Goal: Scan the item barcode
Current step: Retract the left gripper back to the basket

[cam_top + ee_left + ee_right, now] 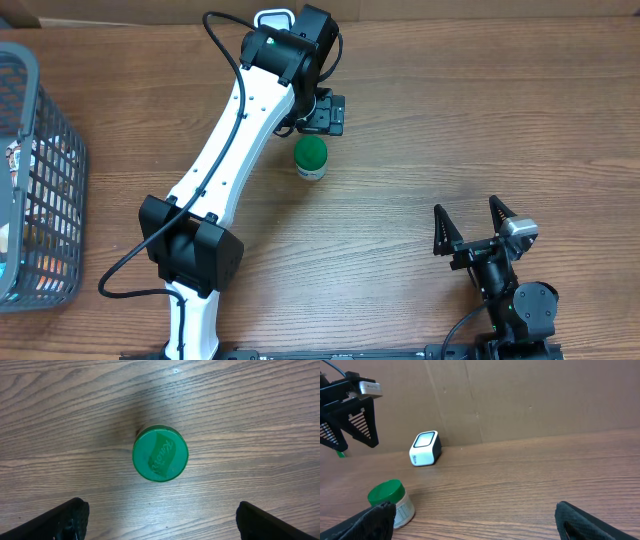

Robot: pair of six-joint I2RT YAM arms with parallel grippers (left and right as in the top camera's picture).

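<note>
Tabletop: brown wood tabletop bears small green-lidded white jar, upright.
L claw: wide, empty, raised near jar.
R claw: wide, empty, well apart from jar.
Risk: off-centre grip could tip jar.

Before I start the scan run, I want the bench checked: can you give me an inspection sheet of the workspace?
Surface: wooden table, no spills seen.
Job's things: green-lidded jar upright mid-table; scanner at the far edge by the wall.
Clutter: wire basket at the left edge, goods inside.
Grippers: left gripper open above the jar, not touching; right gripper open, empty.
Cables: black cable along the left arm.
Surroundings: brown board wall behind.
</note>
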